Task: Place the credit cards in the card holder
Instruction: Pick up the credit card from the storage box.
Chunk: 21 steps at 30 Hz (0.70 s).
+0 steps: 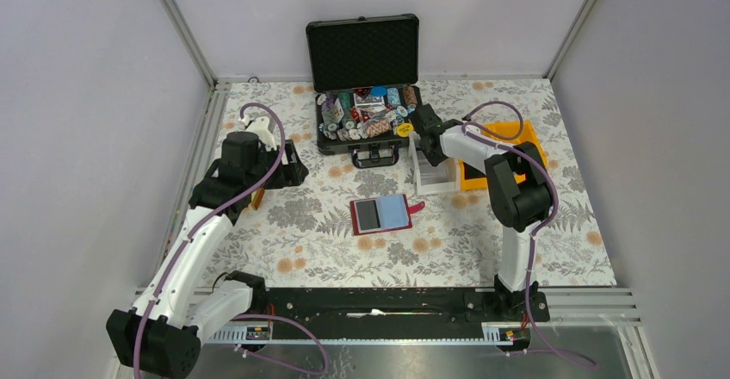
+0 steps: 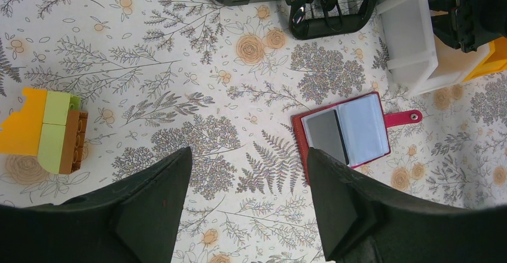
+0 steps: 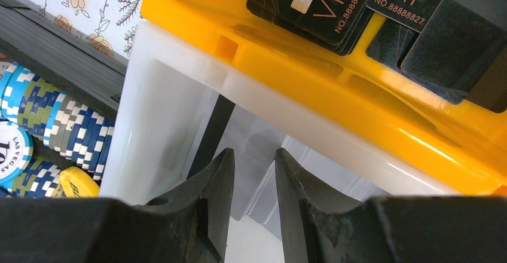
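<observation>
The card holder (image 1: 383,214) lies open mid-table, dark red, with a dark card in its left half and a pale blue one in its right; it also shows in the left wrist view (image 2: 347,134). My left gripper (image 1: 291,170) hovers left of it, jaws wide open and empty (image 2: 250,150). My right gripper (image 1: 422,140) points down into a white bin (image 1: 435,175), jaws a narrow gap apart (image 3: 253,151) and holding nothing. Pale grey-white cards (image 3: 353,179) lie on the white bin's floor just beyond the fingertips. Black VIP cards (image 3: 323,0) sit in the yellow bin (image 3: 370,95).
An open black case (image 1: 363,86) full of poker chips (image 3: 48,125) stands at the back, its handle (image 2: 332,12) facing forward. The yellow bin (image 1: 508,151) is right of the white one. A stack of yellow, green and brown blocks (image 2: 51,131) lies at the left.
</observation>
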Motion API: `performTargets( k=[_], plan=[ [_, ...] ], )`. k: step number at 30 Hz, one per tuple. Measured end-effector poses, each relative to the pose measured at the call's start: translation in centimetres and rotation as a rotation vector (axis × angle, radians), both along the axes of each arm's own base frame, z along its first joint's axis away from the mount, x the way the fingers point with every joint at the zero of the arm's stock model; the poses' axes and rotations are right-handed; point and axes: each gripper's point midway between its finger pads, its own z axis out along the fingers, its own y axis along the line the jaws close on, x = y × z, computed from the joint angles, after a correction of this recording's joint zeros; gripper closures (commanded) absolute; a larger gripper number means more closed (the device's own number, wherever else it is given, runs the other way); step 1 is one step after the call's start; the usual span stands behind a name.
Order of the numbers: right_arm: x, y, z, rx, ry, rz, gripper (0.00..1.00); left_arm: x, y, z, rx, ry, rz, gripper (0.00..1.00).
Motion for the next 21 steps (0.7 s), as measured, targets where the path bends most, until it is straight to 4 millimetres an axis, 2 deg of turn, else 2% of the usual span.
performTargets(
  k=[9,21],
  plan=[
    [-0.2,-0.1,0.1,-0.006,-0.002,0.006,0.68,0.0,0.0,0.0,0.0,0.002,0.001,0.27],
    [0.1,-0.1,1.4,-0.007,-0.046,0.008,0.72,0.0,0.0,0.0,0.001,0.002,0.001,0.27]
  ],
)
